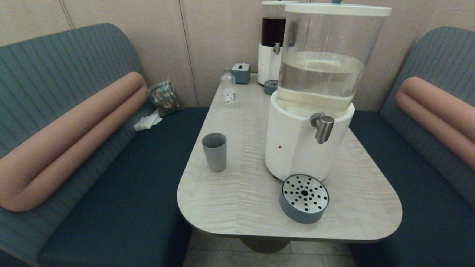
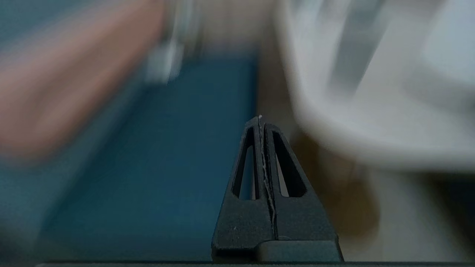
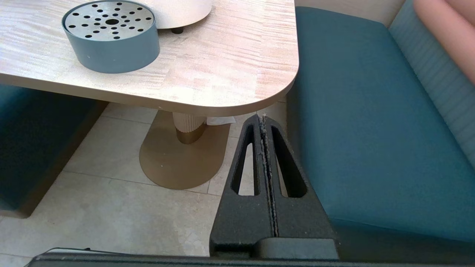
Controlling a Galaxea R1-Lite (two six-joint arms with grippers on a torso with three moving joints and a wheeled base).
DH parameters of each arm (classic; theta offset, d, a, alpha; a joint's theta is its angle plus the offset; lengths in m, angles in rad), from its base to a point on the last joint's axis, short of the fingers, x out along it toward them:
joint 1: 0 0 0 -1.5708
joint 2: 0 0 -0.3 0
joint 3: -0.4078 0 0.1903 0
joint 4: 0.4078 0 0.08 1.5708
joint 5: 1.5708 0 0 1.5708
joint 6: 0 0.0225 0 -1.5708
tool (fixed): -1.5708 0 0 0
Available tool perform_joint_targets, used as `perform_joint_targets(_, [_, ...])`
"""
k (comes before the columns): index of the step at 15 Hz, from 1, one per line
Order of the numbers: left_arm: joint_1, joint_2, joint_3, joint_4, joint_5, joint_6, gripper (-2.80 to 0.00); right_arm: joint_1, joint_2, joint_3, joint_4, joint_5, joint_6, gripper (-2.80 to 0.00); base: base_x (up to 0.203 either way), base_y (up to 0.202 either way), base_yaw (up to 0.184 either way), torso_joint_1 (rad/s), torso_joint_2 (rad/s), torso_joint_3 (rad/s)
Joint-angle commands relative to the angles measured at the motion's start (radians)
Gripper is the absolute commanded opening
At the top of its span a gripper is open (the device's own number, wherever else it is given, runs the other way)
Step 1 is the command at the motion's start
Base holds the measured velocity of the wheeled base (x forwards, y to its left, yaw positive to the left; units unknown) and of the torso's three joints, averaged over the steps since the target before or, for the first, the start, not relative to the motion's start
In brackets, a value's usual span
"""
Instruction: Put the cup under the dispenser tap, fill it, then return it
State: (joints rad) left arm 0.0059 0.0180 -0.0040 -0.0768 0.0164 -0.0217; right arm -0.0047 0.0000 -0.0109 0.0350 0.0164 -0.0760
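The grey-blue cup stands upright and empty on the table's left side, apart from the big white-based dispenser. Its steel tap juts out above the round perforated drip tray, which also shows in the right wrist view. Neither arm appears in the head view. My left gripper is shut and empty, low beside the left bench and below the table edge. My right gripper is shut and empty, below the table's near right corner.
A clear bottle, a small grey box and a dark-liquid dispenser stand at the table's far end. Blue benches flank the table. The table's brass pedestal rises from the tiled floor.
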Motion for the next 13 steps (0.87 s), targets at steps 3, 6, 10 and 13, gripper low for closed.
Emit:
perform_joint_targets(3, [0.002,-0.015,0.005,0.082,0.007,-0.021,-2.80,0.000,-0.002,0.000,0.000,0.000,-0.001,-2.80,0.000,0.000,0.000,0.000,0.00,0.000])
perform_joint_targets(6, [0.002,-0.015,0.006,0.080,0.011,-0.057,-2.80,0.000,-0.002,0.002,-0.001,0.002,-0.017,-2.80,0.000,0.000,0.000,0.000,0.00,0.000])
perform_joint_targets(10, [0.002,-0.015,0.006,0.080,0.011,-0.057,-2.80,0.000,-0.003,0.003,-0.004,-0.002,-0.007,-2.80,0.000,0.000,0.000,0.000,0.00,0.000])
perform_joint_targets(13, [0.002,-0.015,0.006,0.080,0.011,-0.057,-2.80,0.000,-0.002,0.008,-0.024,-0.001,0.010,-2.80,0.000,0.000,0.000,0.000,0.00,0.000])
